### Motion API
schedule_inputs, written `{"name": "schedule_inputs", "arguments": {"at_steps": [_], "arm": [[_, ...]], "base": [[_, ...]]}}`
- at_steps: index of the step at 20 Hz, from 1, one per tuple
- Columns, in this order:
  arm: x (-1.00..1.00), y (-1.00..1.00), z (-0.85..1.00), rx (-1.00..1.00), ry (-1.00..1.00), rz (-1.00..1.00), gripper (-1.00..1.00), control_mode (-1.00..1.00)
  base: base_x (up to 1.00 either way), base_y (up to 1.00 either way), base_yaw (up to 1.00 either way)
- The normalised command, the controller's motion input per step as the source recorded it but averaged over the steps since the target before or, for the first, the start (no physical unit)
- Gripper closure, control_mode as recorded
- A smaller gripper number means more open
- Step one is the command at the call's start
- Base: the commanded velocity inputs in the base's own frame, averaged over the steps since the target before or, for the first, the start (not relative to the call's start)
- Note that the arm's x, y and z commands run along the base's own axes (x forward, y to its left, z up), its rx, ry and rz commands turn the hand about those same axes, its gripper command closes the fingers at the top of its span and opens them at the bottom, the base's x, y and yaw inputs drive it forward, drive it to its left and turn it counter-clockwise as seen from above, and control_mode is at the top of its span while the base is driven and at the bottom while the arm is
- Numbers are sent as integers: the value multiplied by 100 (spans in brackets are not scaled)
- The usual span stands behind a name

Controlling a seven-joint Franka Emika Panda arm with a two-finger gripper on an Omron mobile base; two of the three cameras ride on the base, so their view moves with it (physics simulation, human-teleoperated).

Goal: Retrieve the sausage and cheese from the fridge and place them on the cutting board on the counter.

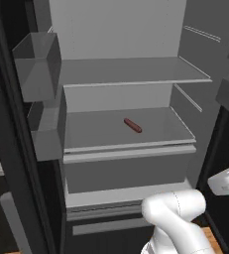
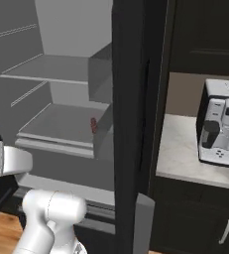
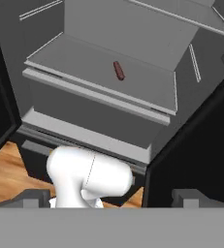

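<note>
The fridge [image 1: 136, 69] stands open, showing its light grey shelves. A small dark reddish-brown sausage [image 1: 133, 125] lies alone near the middle of the lower shelf, and it also appears as the sausage [image 2: 93, 124] and the sausage [image 3: 118, 70]. My gripper [image 3: 112, 199] hangs back outside the fridge, above the level of that shelf and short of it. It is open, with the fingertips [image 3: 36, 198] set wide apart and nothing between them. The cheese and the cutting board are out of view. The marble counter [image 2: 183, 149] lies to the right of the fridge.
Grey door bins [image 1: 39, 64] hang on the open left door. The black right door [image 2: 131, 124] stands edge-on between the fridge interior and the counter. A coffee machine [image 2: 222, 124] sits on the counter. A closed drawer front [image 1: 126, 171] lies under the sausage's shelf, above the wooden floor [image 3: 7, 169].
</note>
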Motion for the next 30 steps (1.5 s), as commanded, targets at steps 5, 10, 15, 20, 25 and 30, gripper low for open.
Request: {"name": "schedule_inputs", "arguments": {"at_steps": [5,10,15,20,25,30], "arm": [[0,0,0,0,0,0,-100,100],[0,0,0,0,0,0,-100,100],[46,0,-48,0,23,4,-100,-100],[100,1,-51,12,35,6,-100,-100],[99,17,-46,0,-1,0,-100,-100],[71,10,-21,-1,-10,-6,-100,-100]], "base": [[100,0,0],[60,0,0],[0,0,0],[0,0,0],[0,0,0],[0,0,0]]}}
